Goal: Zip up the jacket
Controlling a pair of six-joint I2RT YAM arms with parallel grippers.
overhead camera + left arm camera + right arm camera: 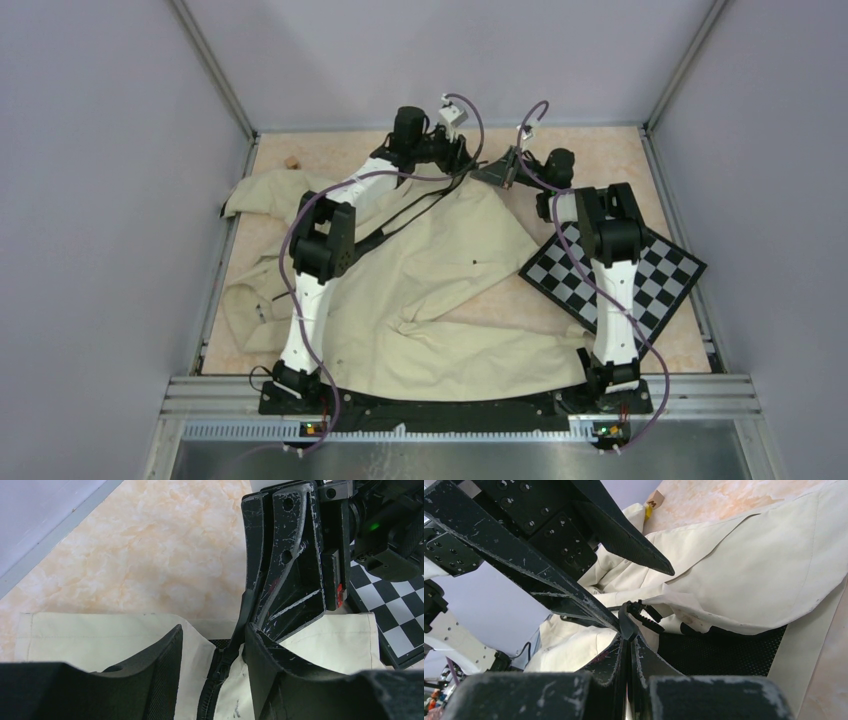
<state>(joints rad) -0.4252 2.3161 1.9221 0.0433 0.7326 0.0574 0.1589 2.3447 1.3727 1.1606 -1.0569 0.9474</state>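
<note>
The jacket [450, 300] lay spread on the tabletop [330, 150]. At its far edge the right fingers [614, 667] were pinched shut on the bottom end of the black zipper strip [626, 620]. The left fingers [150, 675] stood apart, 1 on each side of the zipper strip [207, 702], clamping nothing. Nearer than that end the two sides of the zipper were still apart, and the fabric edge lay just beyond. The zipping therefore seemed only at its start, with nearly the whole length left.
</note>
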